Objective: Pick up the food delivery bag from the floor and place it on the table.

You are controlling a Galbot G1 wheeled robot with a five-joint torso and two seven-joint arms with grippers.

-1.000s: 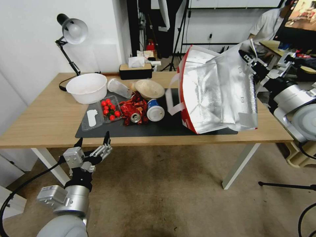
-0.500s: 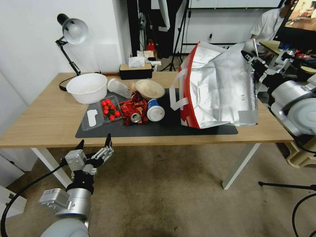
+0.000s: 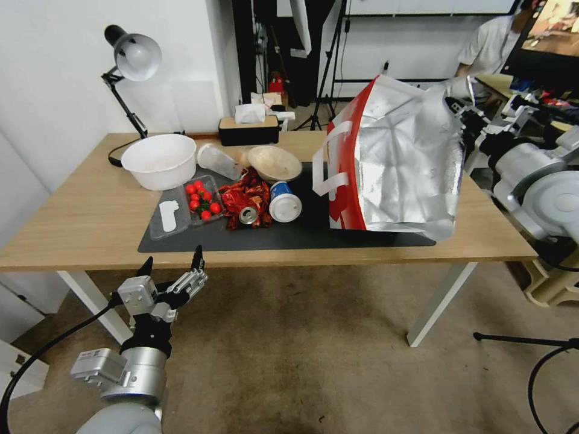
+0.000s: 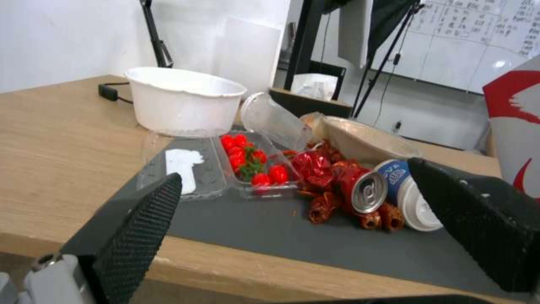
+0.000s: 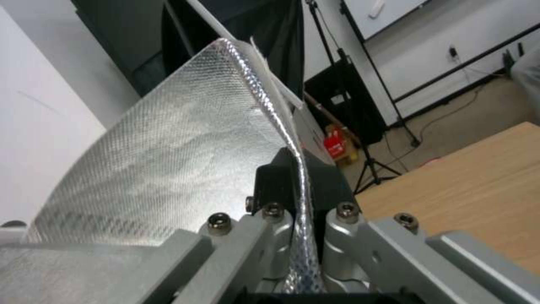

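The bag [image 3: 398, 163] is at the right end of the table [image 3: 78, 223], over the right part of the grey mat [image 3: 301, 232]. Its lower edge seems to touch the mat or to hang just above it; I cannot tell which. It leans, with the open foil mouth turned toward the camera and the red side toward the table's middle. The right gripper [image 3: 461, 114] holds it at the upper right rim. In the right wrist view the two fingers [image 5: 270, 185] are pressed together on the foil rim, with only this thin edge between them.

The left gripper [image 3: 172, 262] is low in front of the table's front edge, with fingers wide apart and nothing between them.

The main risk, as I judge it, is the grip. Only a narrow strip of smooth foil is pinched, so the rim can slip out if the bag's weight pulls on it, and then the bag falls over. The second risk is the lean: if the gripper lets go while the base is not flat on the mat, the bag may tip toward the front edge of the table, which is near. The third risk is on the other side. A blue-and-white cup [image 3: 284, 202], a can [image 3: 248, 214] and a red wrapper [image 3: 244, 196] lie just beside the loose white handle [image 3: 330, 169], so a sideways push of the bag could knock them.
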